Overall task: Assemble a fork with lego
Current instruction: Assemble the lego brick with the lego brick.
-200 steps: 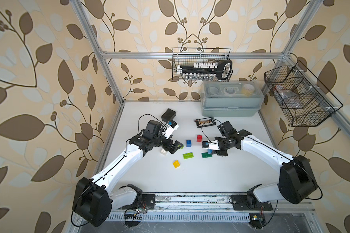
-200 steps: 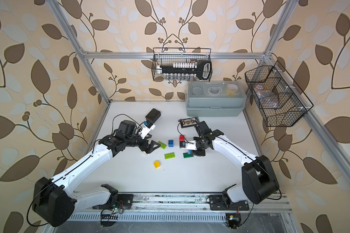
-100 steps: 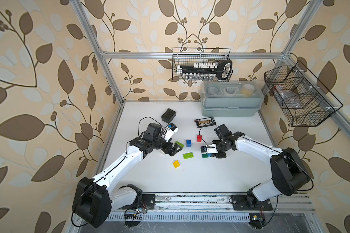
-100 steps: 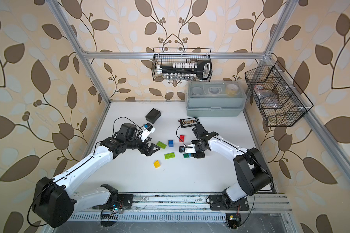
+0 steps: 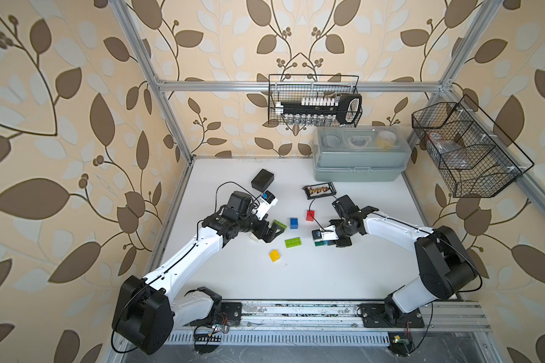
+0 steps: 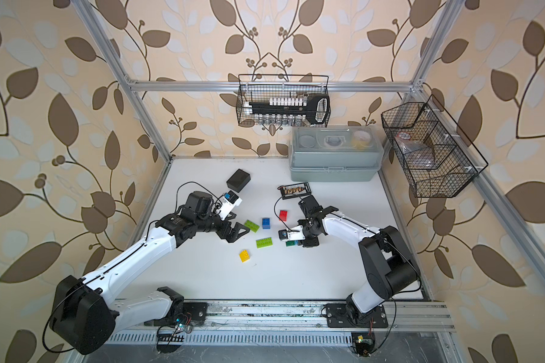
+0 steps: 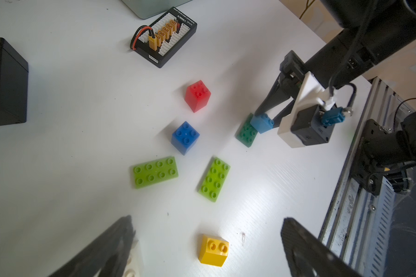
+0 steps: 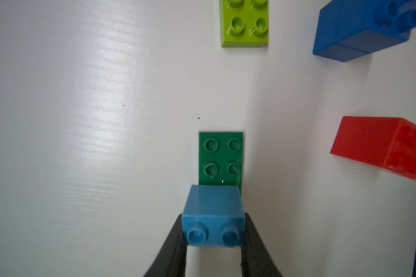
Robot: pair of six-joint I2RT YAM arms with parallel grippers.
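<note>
**Loose bricks, first prong at the crossbar.** In both top views the lego lies scattered on the white tabletop (image 5: 296, 283) between the two arms. It comprises a yellow square plastic brick (image 5: 275, 255), a lime studded oblong plate (image 5: 293, 242), a second lime plate (image 5: 279, 224) just beside the left gripper (image 5: 272, 233), a blue square brick (image 5: 294, 222) and a red square brick (image 5: 310, 215). No fork is joined yet. In the left wrist view the left gripper's jaws stand wide apart and empty, with a white brick (image 7: 133, 262) just beside one finger. Across the table the right gripper (image 7: 264, 117) carries a light-blue square brick (image 7: 262, 122) over one end of the dark-green oblong plate (image 7: 246, 133). In the right wrist view the jaws are clamped on the light-blue brick's sides, and its base meets the plate's near end. Whether it is seated cannot be told. The step in hand appears to be fitting the first prong to the crossbar. The next move likely calls for squaring the brick over the end studs and pressing straight down, because the unheld plate could slide or tip.
</note>
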